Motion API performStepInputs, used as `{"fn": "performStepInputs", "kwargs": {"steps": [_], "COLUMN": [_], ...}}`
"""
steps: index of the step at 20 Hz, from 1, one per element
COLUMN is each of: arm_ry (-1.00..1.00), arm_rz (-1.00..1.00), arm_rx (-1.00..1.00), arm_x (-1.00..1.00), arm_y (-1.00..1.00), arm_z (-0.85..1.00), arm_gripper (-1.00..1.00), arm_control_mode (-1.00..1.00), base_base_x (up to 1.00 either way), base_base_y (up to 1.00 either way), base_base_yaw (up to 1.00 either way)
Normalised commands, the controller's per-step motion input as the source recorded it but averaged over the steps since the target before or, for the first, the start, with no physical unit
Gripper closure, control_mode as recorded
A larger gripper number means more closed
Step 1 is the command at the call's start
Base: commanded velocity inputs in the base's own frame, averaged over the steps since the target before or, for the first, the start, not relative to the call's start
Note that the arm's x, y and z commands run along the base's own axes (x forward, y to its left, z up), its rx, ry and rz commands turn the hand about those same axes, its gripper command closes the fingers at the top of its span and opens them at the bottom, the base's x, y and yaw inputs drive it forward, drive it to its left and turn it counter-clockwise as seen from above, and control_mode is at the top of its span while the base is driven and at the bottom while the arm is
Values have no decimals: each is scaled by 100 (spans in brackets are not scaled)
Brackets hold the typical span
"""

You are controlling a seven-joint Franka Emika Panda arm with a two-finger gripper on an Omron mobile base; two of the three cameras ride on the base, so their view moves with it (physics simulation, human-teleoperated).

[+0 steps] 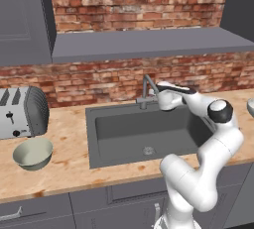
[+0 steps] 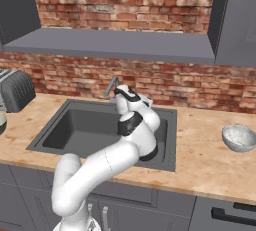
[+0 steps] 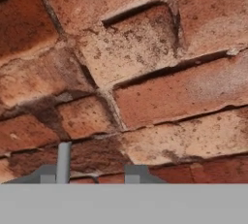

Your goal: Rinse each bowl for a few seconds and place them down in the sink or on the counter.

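Note:
A cream bowl [image 1: 32,153] with a grey-green outside sits upright on the counter [image 1: 69,171] left of the sink [image 1: 124,126], in front of the toaster. The speckled grey-white bowl [image 2: 239,138] rests on the counter [image 2: 200,162] right of the sink [image 2: 75,125]. My gripper [image 1: 157,90] [image 2: 119,94] hovers at the back rim of the sink, right beside the curved tap [image 1: 146,86] [image 2: 111,87], far from both bowls. In the hand view the gripper [image 3: 94,177] faces the brick wall. Its fingertips [image 3: 135,173] stand apart, and a thin grey rod [image 3: 63,160] rises by the left one. Nothing is held.
A silver toaster [image 1: 22,111] [image 2: 15,90] stands at the left end of the counter. A grey shelf [image 1: 149,42] juts from the brick wall above the tap. The sink basin has a round drain [image 1: 148,150]. Dark cabinets run below the counter.

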Motion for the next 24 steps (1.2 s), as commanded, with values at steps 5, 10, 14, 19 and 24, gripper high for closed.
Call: {"fn": "performStepInputs", "kwargs": {"steps": [5, 10, 14, 19, 24], "arm_ry": [8, 8, 8, 8, 6], "arm_rz": [1, 2, 0, -1, -8], "arm_rx": [6, 5, 4, 1, -8], "arm_x": [-2, -8, -10, -17, -13], "arm_y": [-53, -52, -57, -59, -31], "arm_z": [-28, -35, -38, -41, -53], "arm_gripper": [100, 100, 100, 100, 100], "arm_control_mode": [-100, -100, -100, -100, -100], "base_base_x": [0, 0, 0, 0, 0], "base_base_y": [0, 0, 0, 0, 0], "base_base_yaw": [0, 0, 0, 0, 0]}}
